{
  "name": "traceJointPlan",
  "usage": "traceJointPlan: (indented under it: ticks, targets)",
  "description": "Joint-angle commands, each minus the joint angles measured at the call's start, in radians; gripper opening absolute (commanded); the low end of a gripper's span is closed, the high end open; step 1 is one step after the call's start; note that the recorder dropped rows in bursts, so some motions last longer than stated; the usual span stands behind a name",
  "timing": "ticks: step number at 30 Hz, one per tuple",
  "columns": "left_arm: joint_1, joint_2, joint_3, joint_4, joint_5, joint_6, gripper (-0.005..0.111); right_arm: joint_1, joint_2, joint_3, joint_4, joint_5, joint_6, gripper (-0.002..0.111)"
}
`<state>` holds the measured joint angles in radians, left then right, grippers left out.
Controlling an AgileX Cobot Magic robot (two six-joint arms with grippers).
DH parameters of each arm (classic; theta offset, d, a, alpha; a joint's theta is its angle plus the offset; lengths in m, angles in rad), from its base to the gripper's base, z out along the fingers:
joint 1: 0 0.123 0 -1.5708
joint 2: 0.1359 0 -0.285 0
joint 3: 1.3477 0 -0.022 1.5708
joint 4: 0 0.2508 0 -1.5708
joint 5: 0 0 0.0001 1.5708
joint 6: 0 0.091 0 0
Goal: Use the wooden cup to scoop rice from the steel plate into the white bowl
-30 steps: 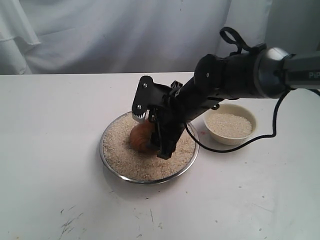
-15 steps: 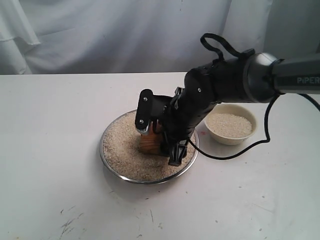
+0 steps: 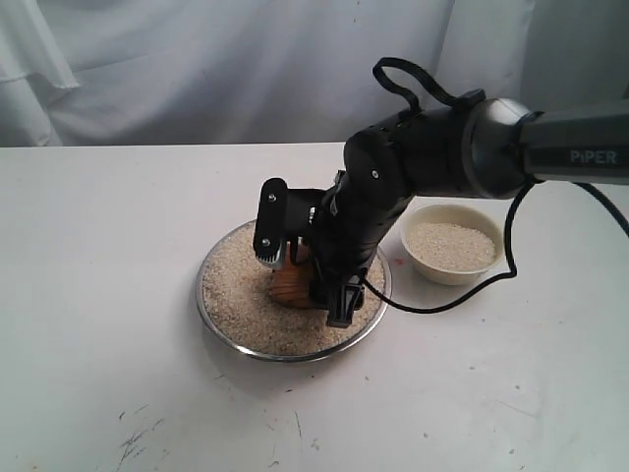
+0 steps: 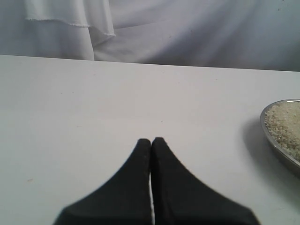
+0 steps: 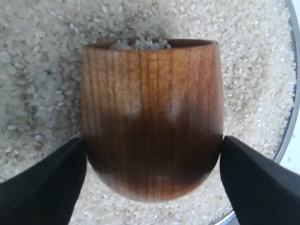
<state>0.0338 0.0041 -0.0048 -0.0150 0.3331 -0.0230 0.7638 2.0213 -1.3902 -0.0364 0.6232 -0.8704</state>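
My right gripper [image 3: 300, 278] is shut on the wooden cup [image 3: 291, 284], low over the steel plate [image 3: 216, 320]. Up close, the wooden cup [image 5: 151, 117] sits between my black fingers [image 5: 42, 183] with rice grains heaped at its mouth, and my right gripper [image 5: 152, 161] clamps it near its rounded base. Rice [image 3: 241, 295] covers the plate. The white bowl [image 3: 452, 267], to the right of the plate, holds a layer of rice. My left gripper [image 4: 152, 142] is shut on nothing above bare table; the steel plate's rim [image 4: 274, 152] shows at that view's edge.
A white cloth backdrop [image 3: 246, 69] hangs behind the white table [image 3: 98, 295]. A black cable [image 3: 442, 303] loops from the right arm past the bowl onto the table. Faint scuff marks [image 3: 138, 433] mark the table's front.
The right arm has swung and rotated over the plate, turning the cup as it lies on its side in the rice, with grains now at its mouth.
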Motion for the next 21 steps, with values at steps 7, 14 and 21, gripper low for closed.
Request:
traceJointPlan:
  ticks: [7,14,21]
  targets:
    - [-0.003,-0.004,0.005,0.001,-0.014,-0.001,0.0,0.003,-0.029,-0.005,-0.001,-0.04,0.067,0.073]
    - [-0.003,-0.004,0.005,0.001,-0.014,-0.001,0.0,0.003,-0.014,-0.005,0.015,-0.054,0.069,0.073]
    - [-0.003,-0.004,0.005,0.001,-0.014,-0.001,0.0,0.003,0.021,-0.005,0.03,-0.075,0.067,0.073]
